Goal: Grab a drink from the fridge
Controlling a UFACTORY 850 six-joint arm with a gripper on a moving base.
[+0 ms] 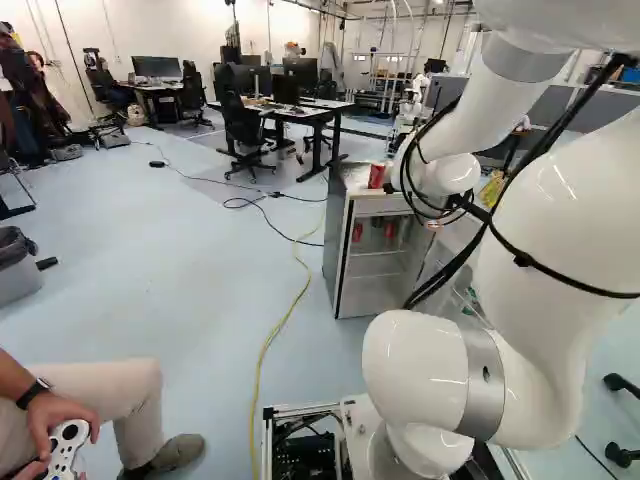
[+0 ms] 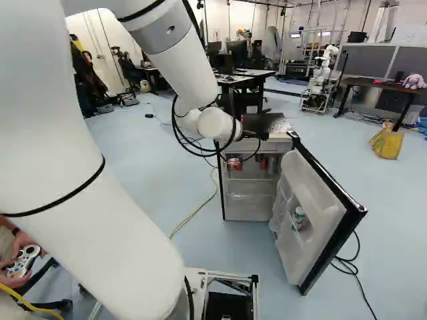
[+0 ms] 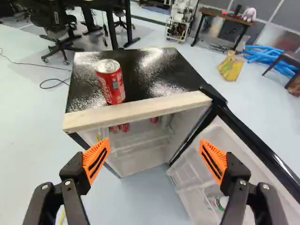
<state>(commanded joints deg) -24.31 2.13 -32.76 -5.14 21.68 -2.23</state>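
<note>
Drink cans (image 3: 124, 127), red, inside the fridge (image 3: 154, 75), door (image 2: 323, 217) open; tool (image 3: 154, 149), spread wide, holding nothing; step in hand, seemingly the approach; next move, lowering to can height, then reaching in.

Ahead of us stands the mini fridge (image 1: 338, 245), its door (image 2: 303, 183) swung out to our right. On its top, near the front edge and left of the middle, we have a soda can (image 3: 110, 84); more soda cans (image 3: 124, 127) sit high inside, and a bottle (image 2: 299, 217) is in the door rack. A cable (image 1: 288, 315) runs along the floor left of the fridge. Behind, to the left, we see an office chair (image 1: 243, 125) beside a desk (image 1: 325, 103); beyond the door, a bag (image 2: 387, 143) lies on the floor.
</note>
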